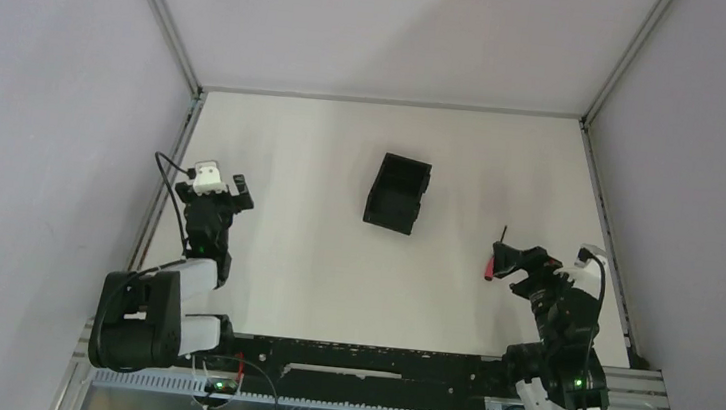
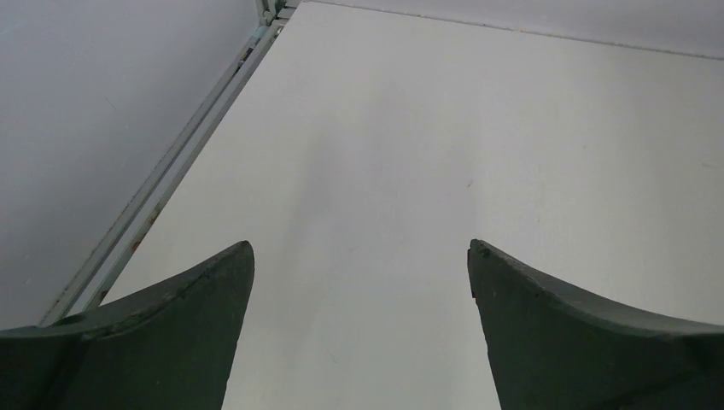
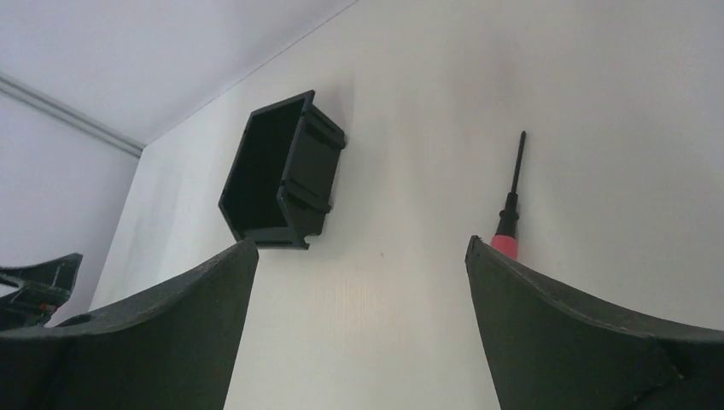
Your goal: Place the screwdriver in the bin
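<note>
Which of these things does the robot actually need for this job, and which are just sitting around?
Part of the job:
- screwdriver, lying on the table
- bin, upright, open side up
- right gripper, open, close beside the screwdriver

Just there:
- left gripper, open, off at the left side, far from both
- no other loose items visible

screwdriver (image 3: 510, 209) 1 | bin (image 3: 314, 166) 1 | arms 2: left arm (image 1: 204, 228), right arm (image 1: 560, 306)
</note>
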